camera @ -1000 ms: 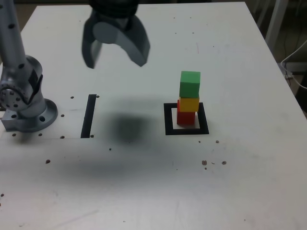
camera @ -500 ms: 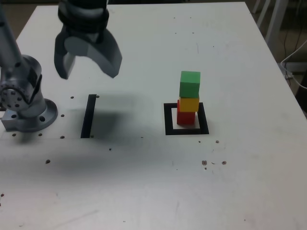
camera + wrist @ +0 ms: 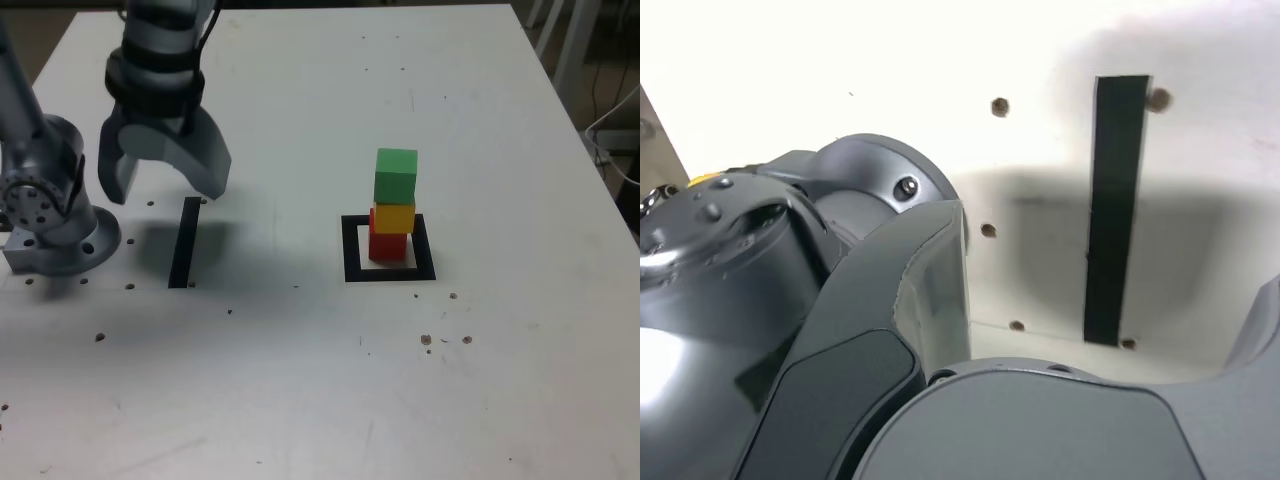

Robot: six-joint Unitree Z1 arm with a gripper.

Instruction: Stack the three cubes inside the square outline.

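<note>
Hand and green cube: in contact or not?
Apart. The exterior view shows it plainly: the hand hangs open toward the view's left, with a wide stretch of white table between it and the green cube.

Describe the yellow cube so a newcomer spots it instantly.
On the white table, toward the exterior view's right, find the thick black square outline. A three-cube stack rises from inside it. The yellow cube is the middle one, sandwiched between the green cube above and the red cube below.

Three stacked cubes (image 3: pixel 395 205) seemingly stand inside the square outline (image 3: pixel 352 272).
</note>
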